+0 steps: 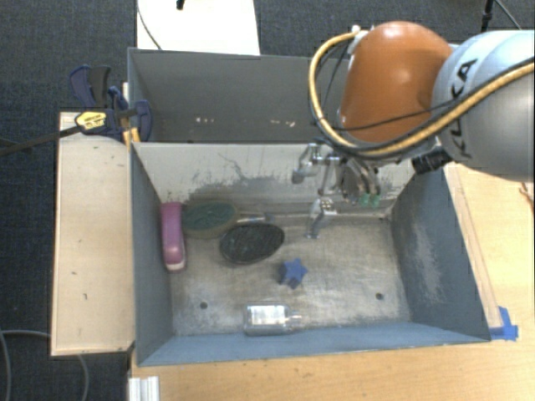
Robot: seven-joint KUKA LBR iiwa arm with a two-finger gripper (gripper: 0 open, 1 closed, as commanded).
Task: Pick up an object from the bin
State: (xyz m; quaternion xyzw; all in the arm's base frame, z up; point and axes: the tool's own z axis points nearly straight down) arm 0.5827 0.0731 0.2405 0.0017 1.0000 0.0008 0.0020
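Note:
My gripper hangs over the back middle of the bin, near the back wall, open, with nothing between its two metal fingers. The nearest thing is a black oval brush, lying to the left of the gripper and slightly in front of it, apart from it. A small blue jagged piece rests on the floor in front of the gripper.
A dark green round pad lies beside the brush at the back left. Along the left wall lies a pink oblong block. A clear little bottle sits by the front wall. The arm with its orange cover overhangs the bin's back right.

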